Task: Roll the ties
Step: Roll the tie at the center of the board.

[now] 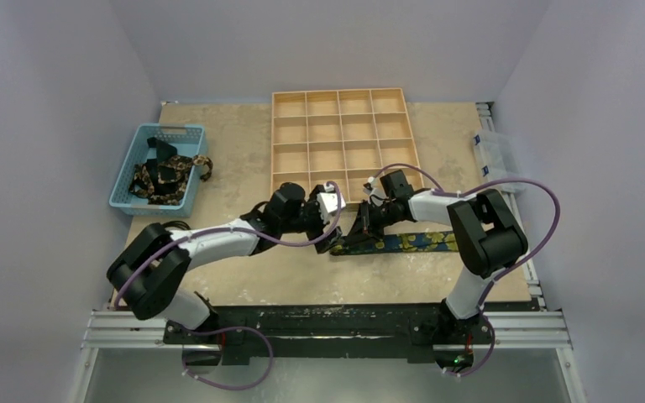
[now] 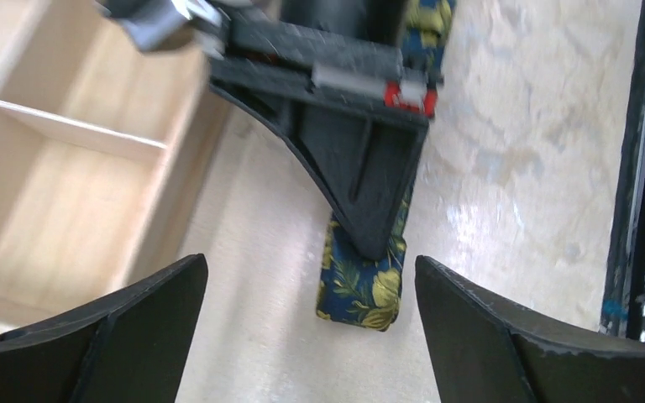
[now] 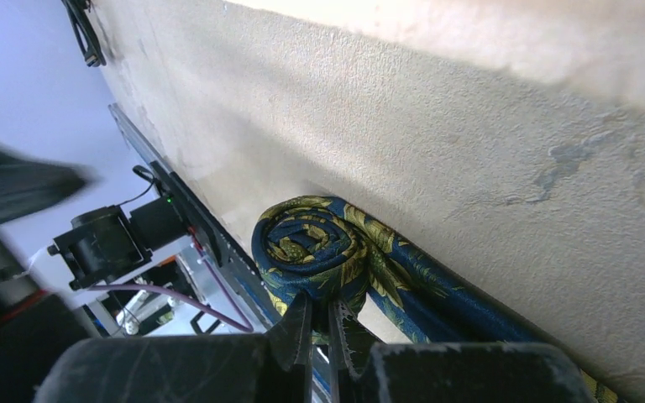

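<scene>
Tie point(image 1: 420, 243) part-rolled on mottled beige table point(image 1: 235, 159), just before wooden tray point(image 1: 339, 91) — pale walls point(image 1: 50, 84) around. Blue basket point(image 1: 172, 130) far left holds more ties point(image 1: 166, 175). Right gripper point(image 3: 321, 309) pinches rolled end; left gripper point(image 2: 311, 336) spread wide.

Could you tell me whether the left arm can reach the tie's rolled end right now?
Probably yes: the left gripper stands open facing the rolled end of the tie, with bare table between; the right gripper pinches it only from the far side.

Bare tabletop point(image 1: 302, 281) before the tie point(image 1: 420, 243); tray point(image 1: 273, 143) close behind, right claw point(image 3: 322, 323) on its rolled end.
</scene>
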Action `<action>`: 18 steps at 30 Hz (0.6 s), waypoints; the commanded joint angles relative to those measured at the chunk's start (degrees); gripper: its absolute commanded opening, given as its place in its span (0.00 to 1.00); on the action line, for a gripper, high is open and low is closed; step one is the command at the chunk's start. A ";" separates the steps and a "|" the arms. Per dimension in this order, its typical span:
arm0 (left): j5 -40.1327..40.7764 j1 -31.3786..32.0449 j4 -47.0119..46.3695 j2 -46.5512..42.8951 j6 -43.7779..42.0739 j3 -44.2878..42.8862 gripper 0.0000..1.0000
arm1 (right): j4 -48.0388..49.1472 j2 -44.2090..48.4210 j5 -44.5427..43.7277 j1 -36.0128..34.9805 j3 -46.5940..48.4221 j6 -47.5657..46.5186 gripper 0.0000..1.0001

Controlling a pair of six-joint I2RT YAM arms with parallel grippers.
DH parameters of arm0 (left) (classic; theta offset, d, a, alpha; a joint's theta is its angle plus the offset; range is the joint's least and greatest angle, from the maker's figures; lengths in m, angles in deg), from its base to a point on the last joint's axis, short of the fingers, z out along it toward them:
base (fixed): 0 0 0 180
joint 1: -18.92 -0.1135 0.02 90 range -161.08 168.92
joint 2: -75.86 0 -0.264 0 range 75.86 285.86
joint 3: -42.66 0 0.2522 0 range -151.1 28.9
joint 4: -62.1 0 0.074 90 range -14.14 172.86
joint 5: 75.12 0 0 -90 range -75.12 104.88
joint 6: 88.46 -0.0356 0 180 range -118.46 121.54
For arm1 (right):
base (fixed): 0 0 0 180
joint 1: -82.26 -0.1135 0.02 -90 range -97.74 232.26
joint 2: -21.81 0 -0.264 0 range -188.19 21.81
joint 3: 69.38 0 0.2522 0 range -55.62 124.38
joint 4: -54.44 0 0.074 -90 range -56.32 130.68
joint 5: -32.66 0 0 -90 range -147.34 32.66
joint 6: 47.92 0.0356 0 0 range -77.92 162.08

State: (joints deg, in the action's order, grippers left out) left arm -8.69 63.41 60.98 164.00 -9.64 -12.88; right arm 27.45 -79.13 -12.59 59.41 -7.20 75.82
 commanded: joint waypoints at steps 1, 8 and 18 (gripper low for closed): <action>8.42 -1.03 -1.85 -9.28 8.97 -4.53 0.95 | -5.52 -3.55 -12.43 -0.21 -1.69 -5.19 0.00; -0.02 -4.18 6.66 -10.84 5.94 -7.35 1.00 | -6.54 -5.07 -13.51 -0.22 -1.67 -6.24 0.00; -2.66 -2.71 -6.75 -4.22 2.24 6.00 0.96 | -10.59 -5.22 -19.82 -0.26 -1.66 -8.69 0.00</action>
State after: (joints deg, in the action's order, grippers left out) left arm -8.73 59.54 60.96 157.55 -5.21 -8.73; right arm 24.82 -80.31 -12.79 59.65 -5.98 73.70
